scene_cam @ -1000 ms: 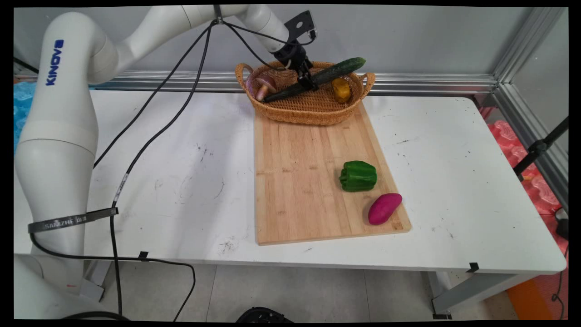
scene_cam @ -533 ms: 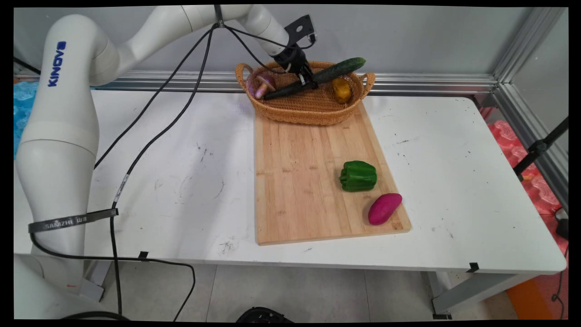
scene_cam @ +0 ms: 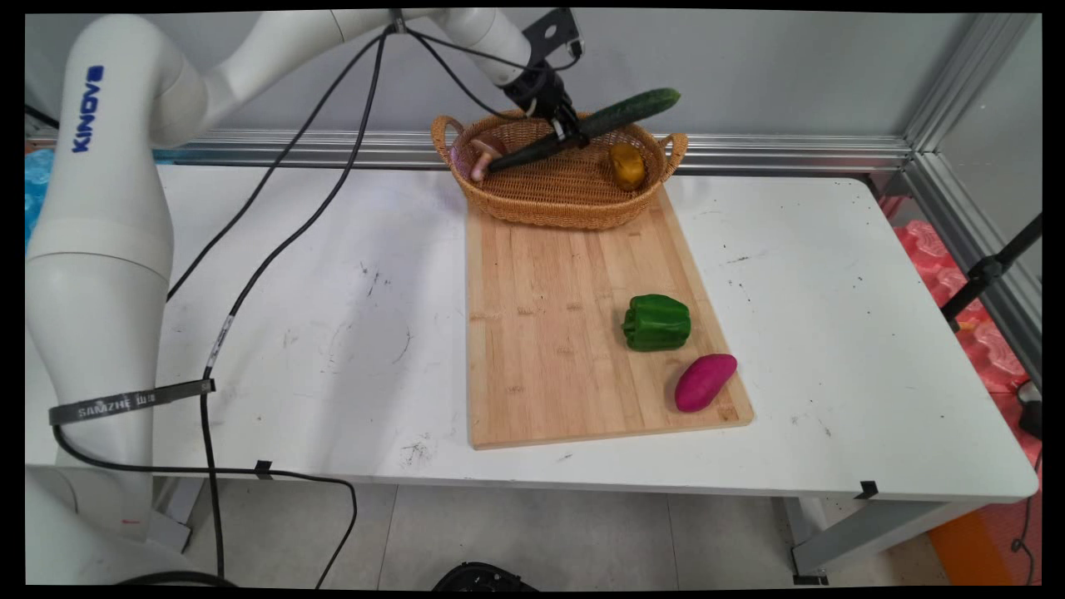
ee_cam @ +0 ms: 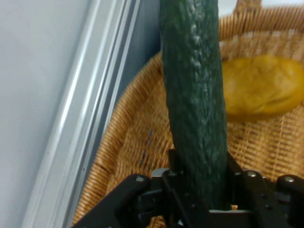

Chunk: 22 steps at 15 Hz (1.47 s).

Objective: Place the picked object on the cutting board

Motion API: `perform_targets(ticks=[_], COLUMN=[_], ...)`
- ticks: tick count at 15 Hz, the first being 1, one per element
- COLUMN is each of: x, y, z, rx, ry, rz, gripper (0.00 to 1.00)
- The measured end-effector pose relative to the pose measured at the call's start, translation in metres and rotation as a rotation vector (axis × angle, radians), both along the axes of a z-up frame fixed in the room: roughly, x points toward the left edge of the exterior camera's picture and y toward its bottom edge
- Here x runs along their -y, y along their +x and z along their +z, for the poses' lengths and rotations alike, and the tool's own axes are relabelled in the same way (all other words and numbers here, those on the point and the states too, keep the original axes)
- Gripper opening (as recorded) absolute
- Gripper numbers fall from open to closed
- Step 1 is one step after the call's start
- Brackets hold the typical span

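My gripper point(scene_cam: 568, 133) is shut on a long dark green cucumber point(scene_cam: 586, 129), holding it near its middle above the wicker basket point(scene_cam: 556, 195). The cucumber hangs tilted, its right end higher and past the basket's rim. In the hand view the cucumber point(ee_cam: 194, 95) runs up from between my gripper point(ee_cam: 199, 190), with the basket's woven wall point(ee_cam: 133, 142) behind it. A yellow vegetable point(scene_cam: 626, 165) lies in the basket's right part, and shows in the hand view as a yellow vegetable point(ee_cam: 261, 85) too. A brown mushroom point(scene_cam: 481, 158) lies at the basket's left.
The basket stands on the far end of a wooden cutting board point(scene_cam: 549, 333). A green bell pepper point(scene_cam: 657, 322) and a purple sweet potato point(scene_cam: 705, 381) lie on the board's near right. Black cables point(scene_cam: 274, 241) hang over the table's left. An aluminium rail point(scene_cam: 790, 150) runs along the back.
The gripper has risen with the cucumber, lifting it off the basket's rim; its right end now sits higher. The mushroom is partly hidden behind the cucumber's lower end.
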<state>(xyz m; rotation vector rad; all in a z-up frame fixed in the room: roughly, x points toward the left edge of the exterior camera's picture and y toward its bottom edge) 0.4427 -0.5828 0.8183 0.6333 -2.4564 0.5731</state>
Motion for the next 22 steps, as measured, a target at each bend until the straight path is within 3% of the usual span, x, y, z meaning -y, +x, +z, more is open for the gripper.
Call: perform_targets(ticks=[6, 13, 18, 22], x=[-0.029, -0.095, -0.142, -0.177], y=[-0.02, -0.078, -0.101, -0.109], z=[0.06, 0.12, 0.131, 0.121], rx=[-0.035, -0.087, -0.085, -0.058], ry=[-0.033, 0.009, 0.06, 0.097], rz=[0.021, -0.028, -0.052, -0.065], gripper=[0.0, 0.0, 0.0, 0.0])
